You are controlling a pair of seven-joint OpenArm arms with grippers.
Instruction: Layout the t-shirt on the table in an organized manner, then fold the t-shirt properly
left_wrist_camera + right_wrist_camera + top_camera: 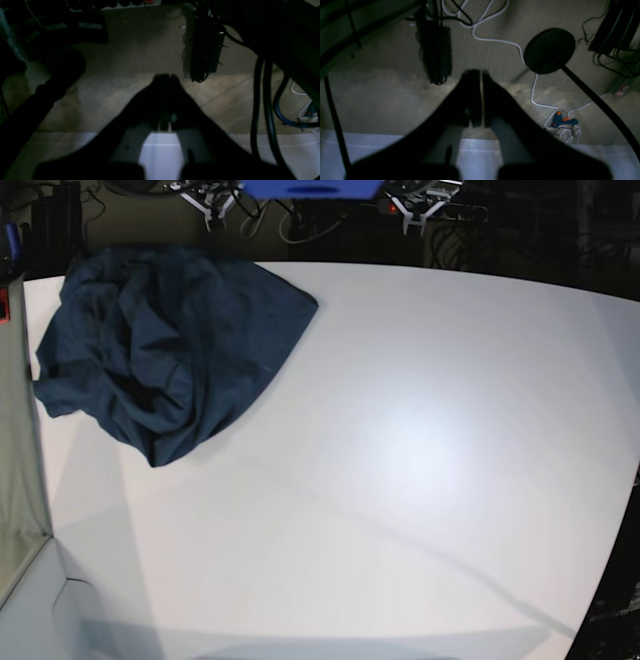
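The dark navy t-shirt (165, 345) lies crumpled in a heap at the far left corner of the white table (400, 460). No white mark shows on it. My left gripper (166, 76) is shut and empty, hanging past the table's edge (262, 147) over the floor. My right gripper (477, 72) is shut and empty too, also beyond the table's edge (382, 150). In the base view both grippers sit at the far edge, the right one (215, 205) just behind the shirt and the left one (415, 205) further right. Neither touches the shirt.
The floor beyond the table holds a black power block (205, 55), black and blue cables (280, 110), a round black stand base (548, 50), a white cord (495, 40) and a blue-orange glue gun (563, 121). A grey panel (15, 480) stands at the table's left side.
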